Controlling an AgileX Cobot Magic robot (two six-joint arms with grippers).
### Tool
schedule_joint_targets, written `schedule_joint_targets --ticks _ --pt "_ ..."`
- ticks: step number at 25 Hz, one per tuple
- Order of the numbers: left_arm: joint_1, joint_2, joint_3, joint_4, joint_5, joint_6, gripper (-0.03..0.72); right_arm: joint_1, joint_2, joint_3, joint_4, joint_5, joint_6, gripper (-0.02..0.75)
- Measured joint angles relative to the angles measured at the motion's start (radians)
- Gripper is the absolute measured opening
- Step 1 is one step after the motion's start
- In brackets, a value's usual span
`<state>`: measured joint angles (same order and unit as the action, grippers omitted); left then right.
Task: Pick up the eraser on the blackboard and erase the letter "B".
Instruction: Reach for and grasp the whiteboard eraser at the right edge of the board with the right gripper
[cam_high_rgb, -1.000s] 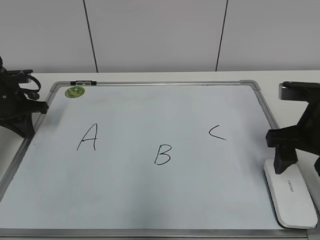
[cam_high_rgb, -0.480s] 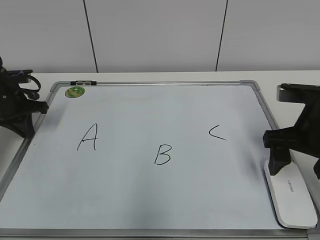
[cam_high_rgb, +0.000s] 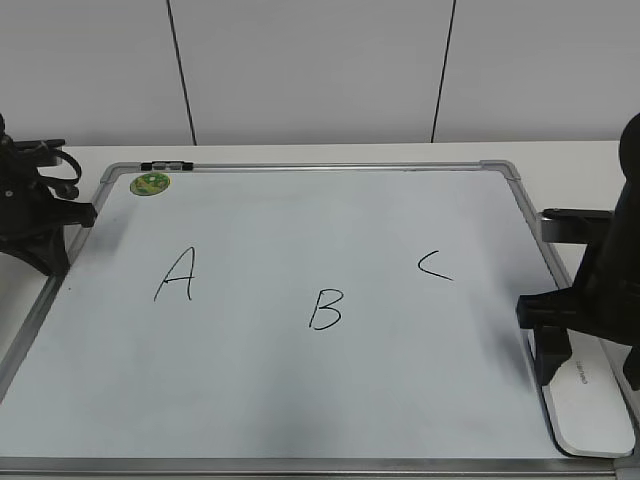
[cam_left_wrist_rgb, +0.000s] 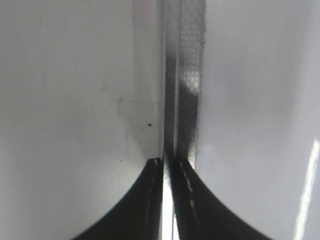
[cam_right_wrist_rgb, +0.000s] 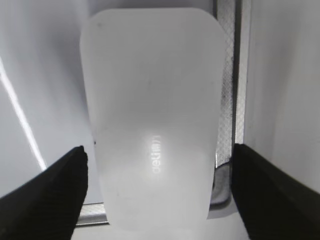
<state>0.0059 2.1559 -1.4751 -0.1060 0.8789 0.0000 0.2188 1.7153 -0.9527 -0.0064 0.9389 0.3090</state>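
Note:
The blackboard (cam_high_rgb: 300, 370) is a white board in a grey frame with a handwritten A (cam_high_rgb: 176, 274), the letter "B" (cam_high_rgb: 326, 309) and a C (cam_high_rgb: 435, 264). The white eraser (cam_high_rgb: 590, 400) lies at the board's right front corner, over the frame. My right gripper (cam_high_rgb: 585, 355) is open and straddles the eraser; in the right wrist view the eraser (cam_right_wrist_rgb: 155, 120) lies between the two fingers (cam_right_wrist_rgb: 157, 165) with a gap on each side. My left gripper (cam_high_rgb: 40, 235) rests at the board's left edge; its fingers (cam_left_wrist_rgb: 168, 162) are shut over the frame (cam_left_wrist_rgb: 187, 75).
A round green sticker (cam_high_rgb: 150, 183) and a small black clip (cam_high_rgb: 167, 164) sit at the board's far left corner. The board lies on a white table (cam_high_rgb: 330, 153) against a pale panelled wall. The grey frame (cam_right_wrist_rgb: 227, 75) runs beside the eraser.
My right gripper has come down and forward over the eraser, so its fingers now flank it. The left arm and the eraser have not moved.

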Motion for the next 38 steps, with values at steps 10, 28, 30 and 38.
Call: schedule_joint_targets --ticks 10,28,30,38 --pt "0.0 0.0 0.0 0.0 0.0 0.0 0.055 0.0 0.0 0.0 0.0 -0.054 0.0 0.647" --pt "0.0 0.0 0.0 -0.002 0.0 0.0 0.055 -0.045 0.0 0.0 0.019 -0.076 -0.01 0.611" --pt "0.0 0.0 0.0 -0.002 0.0 0.0 0.055 -0.045 0.0 0.0 0.03 -0.076 -0.018 0.608" --pt "0.0 0.0 0.0 -0.007 0.0 0.0 0.055 -0.045 0.0 0.007 0.037 -0.071 -0.023 0.597"
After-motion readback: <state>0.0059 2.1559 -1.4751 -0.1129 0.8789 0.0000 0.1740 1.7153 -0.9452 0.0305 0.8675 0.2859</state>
